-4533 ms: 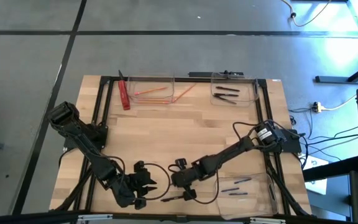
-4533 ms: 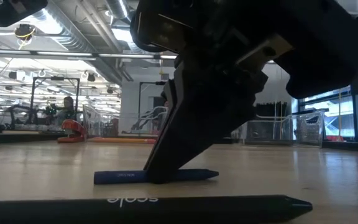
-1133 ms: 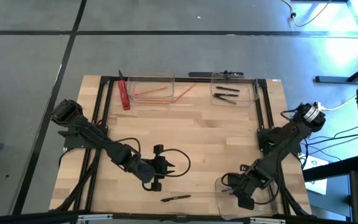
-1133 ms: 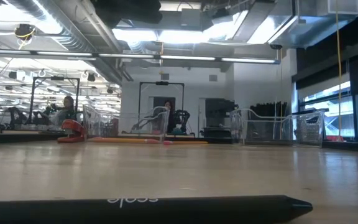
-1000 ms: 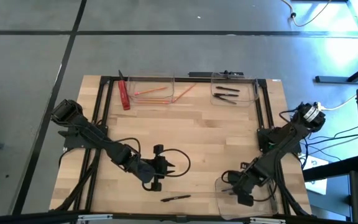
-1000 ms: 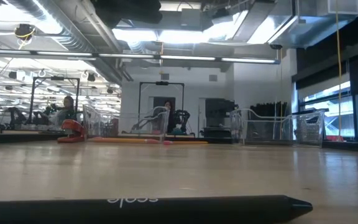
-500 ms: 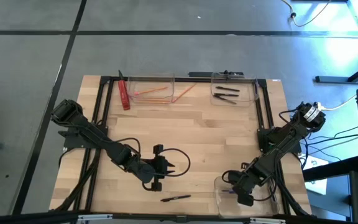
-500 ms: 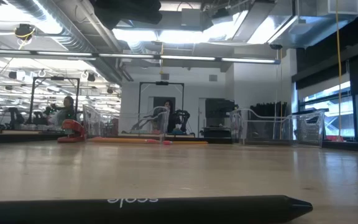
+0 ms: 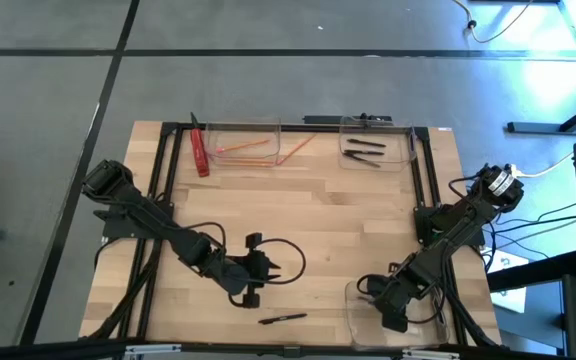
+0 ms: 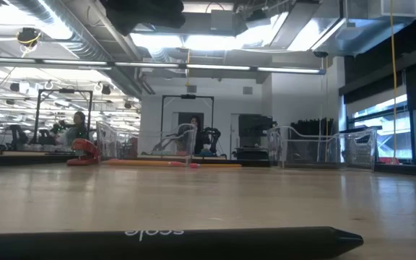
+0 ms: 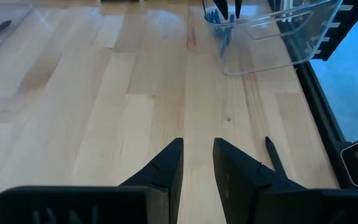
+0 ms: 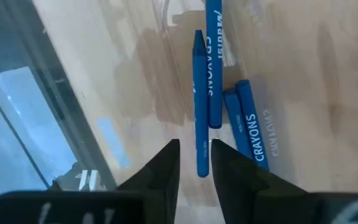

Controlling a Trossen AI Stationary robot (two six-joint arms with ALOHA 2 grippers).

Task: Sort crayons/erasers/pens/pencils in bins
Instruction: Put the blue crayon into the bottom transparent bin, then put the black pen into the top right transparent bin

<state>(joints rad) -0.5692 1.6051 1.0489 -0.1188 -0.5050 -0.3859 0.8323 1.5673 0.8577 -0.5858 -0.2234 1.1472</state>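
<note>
My right gripper [image 9: 383, 300] [image 12: 196, 144] hangs over the near-right bin [image 9: 423, 318], fingers pointing down and a narrow gap apart. Several blue crayons lie on the bin floor. One crayon [image 12: 199, 99] shows through the gap and is thinner than it, and I see no finger touching it. My left gripper [image 9: 274, 269] [image 11: 197, 149] hovers over the near middle of the table, narrowly open and empty. A black pen [image 9: 283, 318] [image 11: 274, 155] lies flat on the wood near the front edge.
At the far edge, one bin [image 9: 243, 135] holds orange pencils [image 9: 243, 147], with one pencil [image 9: 298, 148] at its right rim. Another bin [image 9: 376, 125] holds dark pens [image 9: 363, 152]. A red stapler [image 9: 200, 152] lies left of them. Bare wood lies between.
</note>
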